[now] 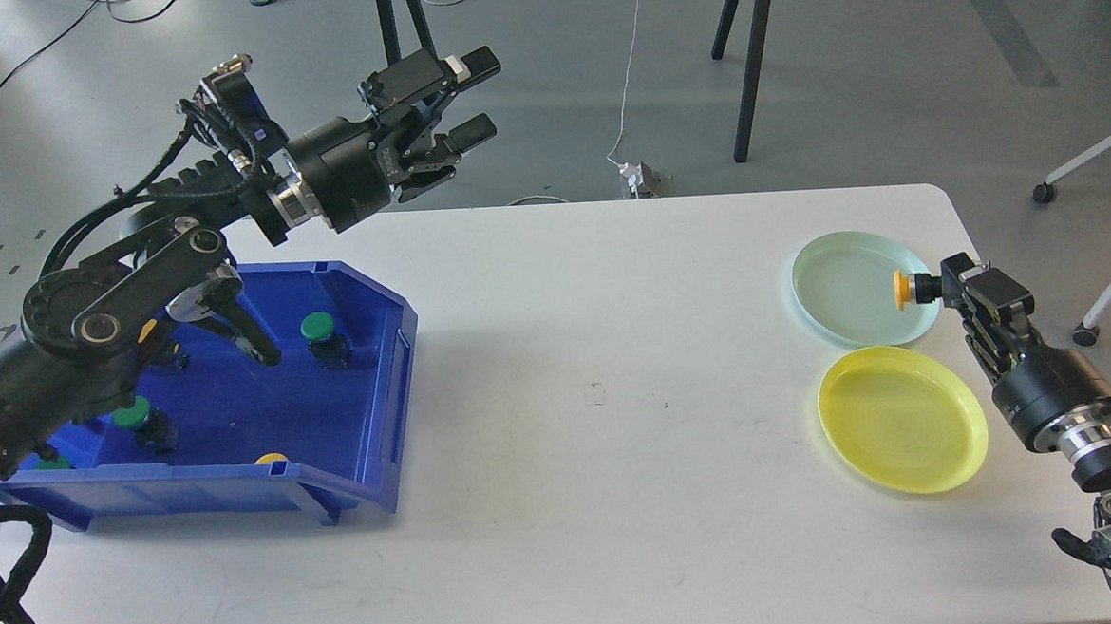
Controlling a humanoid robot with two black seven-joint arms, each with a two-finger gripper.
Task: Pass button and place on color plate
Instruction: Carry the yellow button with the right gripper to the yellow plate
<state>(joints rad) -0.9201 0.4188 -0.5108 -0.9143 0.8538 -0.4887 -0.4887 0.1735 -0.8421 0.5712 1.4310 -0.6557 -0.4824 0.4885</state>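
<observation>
In the head view, a blue bin [239, 433] with green buttons [319, 329] is seen at nine o'clock, partly hidden by the left arm. The left gripper [478, 97] is raised at eleven o'clock, fingers spread. A yellow button [908, 290] is pinched by the right gripper [944, 287] over the pale green plate [844, 287]; the yellow plate [904, 422] lies just beside it.

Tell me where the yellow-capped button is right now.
In the head view, the yellow-capped button is on the right side, held in the right gripper over the pale green plate's right edge.
</observation>
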